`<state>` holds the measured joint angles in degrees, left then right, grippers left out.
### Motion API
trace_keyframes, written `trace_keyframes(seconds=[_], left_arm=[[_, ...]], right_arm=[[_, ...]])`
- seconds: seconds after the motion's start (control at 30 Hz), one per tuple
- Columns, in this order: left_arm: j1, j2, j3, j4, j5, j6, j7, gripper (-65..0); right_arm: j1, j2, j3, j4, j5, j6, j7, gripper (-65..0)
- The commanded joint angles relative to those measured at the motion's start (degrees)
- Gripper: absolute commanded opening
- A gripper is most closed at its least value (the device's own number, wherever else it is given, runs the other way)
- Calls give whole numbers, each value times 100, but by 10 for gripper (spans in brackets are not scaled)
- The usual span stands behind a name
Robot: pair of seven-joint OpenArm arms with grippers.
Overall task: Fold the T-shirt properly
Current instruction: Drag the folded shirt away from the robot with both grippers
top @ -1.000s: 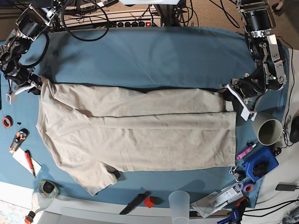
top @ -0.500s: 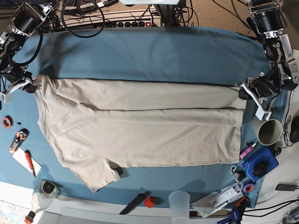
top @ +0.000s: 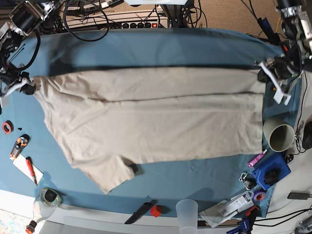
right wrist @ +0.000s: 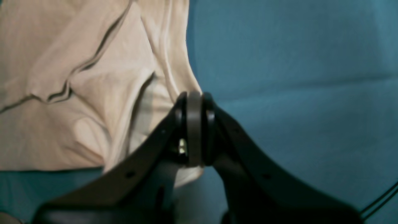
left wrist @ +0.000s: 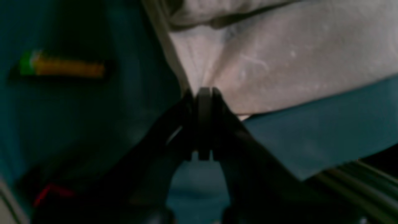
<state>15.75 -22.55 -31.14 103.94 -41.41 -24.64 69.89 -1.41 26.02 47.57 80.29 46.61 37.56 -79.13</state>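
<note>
Spread lengthwise across the blue-teal table cloth (top: 146, 48) in the base view: the T-shirt (top: 151, 126), far edge lifted off the cloth and stretched taut between both arms, a dark shadow band beneath that edge. Left gripper (top: 265, 73), at the right of the base view, clenched on the far corner of the hem end; confirmed in the left wrist view, jaws pressed together on a pinch of beige fabric at the left gripper (left wrist: 203, 93), creases radiating from the pinch. Right gripper (top: 27, 87), at the left of the base view, likewise clamped on the far corner at the collar-and-shoulder end; in the right wrist view, cloth gathered into the closed tips of the right gripper (right wrist: 194, 96), wrinkles fanning toward the T-shirt (right wrist: 77, 93). Near sleeve (top: 109, 175) flat on the cloth, pointing at the front table edge, close to a black tool (top: 140, 211) and a clear cup (top: 187, 212). Beige cup (top: 281, 138) just beside the hem end. Step in hand, as judged: tensioning and raising the far long edge ahead of laying the T-shirt back flat. Next move, as judged: both grips opened while still near the far side of the table, T-shirt laid back flat rather than folded toward the near edge.
</note>
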Motion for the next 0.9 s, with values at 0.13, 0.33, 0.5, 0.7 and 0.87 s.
trace_keyframes(seconds=[0.13,0.33,0.5,0.7,0.87], left_arm=[[396,-125,-348,308,-332,-243,-70,-650],[656,-109,-356,308,-407,-221,98,-650],[846,-109,-356,308,-431,-221,203,-650],[1025,-107,-356,308,-476,-223,210,-650],[999,-109,-356,306,-476,-225,214,-650]], right_arm=[[-522,175,94,109,57,15,85,-650],[-1154,173,120,109,581,20,138,-650],[-1572,129,472,109,975,199,144,-650],[-1755,118,964,109,970,244,122,-650],[-1764,116,1001,109,1003,244,44,-650]])
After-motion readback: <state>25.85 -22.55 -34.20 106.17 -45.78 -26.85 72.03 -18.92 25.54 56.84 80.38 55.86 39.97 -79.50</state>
